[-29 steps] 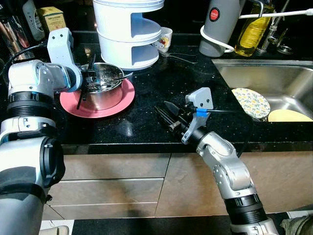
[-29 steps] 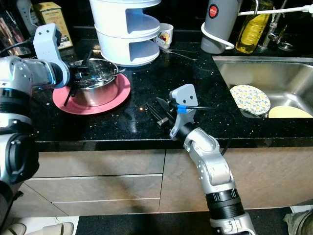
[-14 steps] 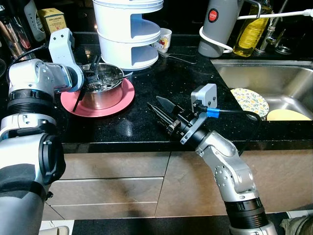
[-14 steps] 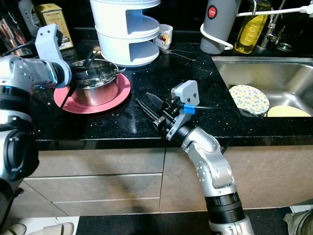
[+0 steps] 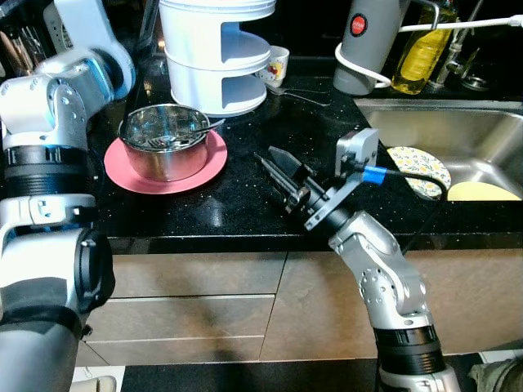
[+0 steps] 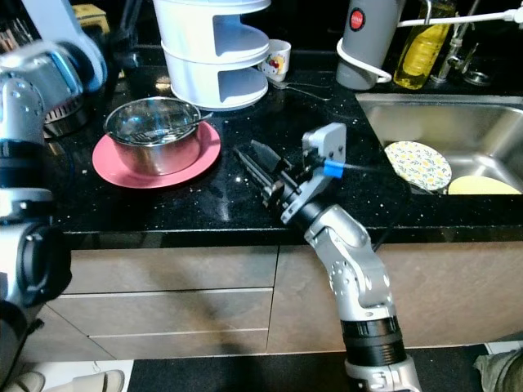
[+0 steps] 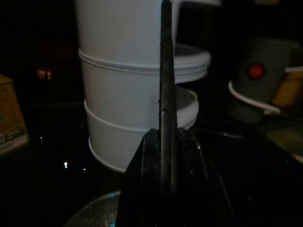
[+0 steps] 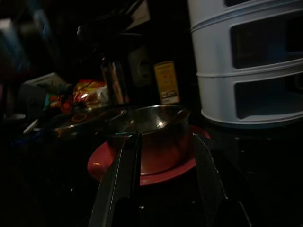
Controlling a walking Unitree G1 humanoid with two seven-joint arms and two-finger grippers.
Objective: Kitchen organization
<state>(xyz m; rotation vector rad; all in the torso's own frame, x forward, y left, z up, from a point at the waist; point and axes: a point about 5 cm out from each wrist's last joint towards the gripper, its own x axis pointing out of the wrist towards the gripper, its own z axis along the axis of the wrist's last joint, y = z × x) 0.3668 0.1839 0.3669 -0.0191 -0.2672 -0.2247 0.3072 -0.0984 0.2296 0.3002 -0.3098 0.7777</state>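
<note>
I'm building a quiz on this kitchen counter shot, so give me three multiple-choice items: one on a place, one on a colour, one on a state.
1. Where does the steel bowl sit?
A. in the sink
B. on the plate
C. on the white tiered container

2. What colour is the plate under the bowl?
A. pink
B. green
C. blue

3. How are the right gripper's fingers?
A. shut on a spoon
B. shut on the bowl
C. open, holding nothing

Answers:
1 B, the bowl rests in the middle of the plate on the black counter.
2 A, its rim shows pink all round the bowl.
3 C, the right wrist view shows a gap between the two fingers, with the bowl beyond.
</note>
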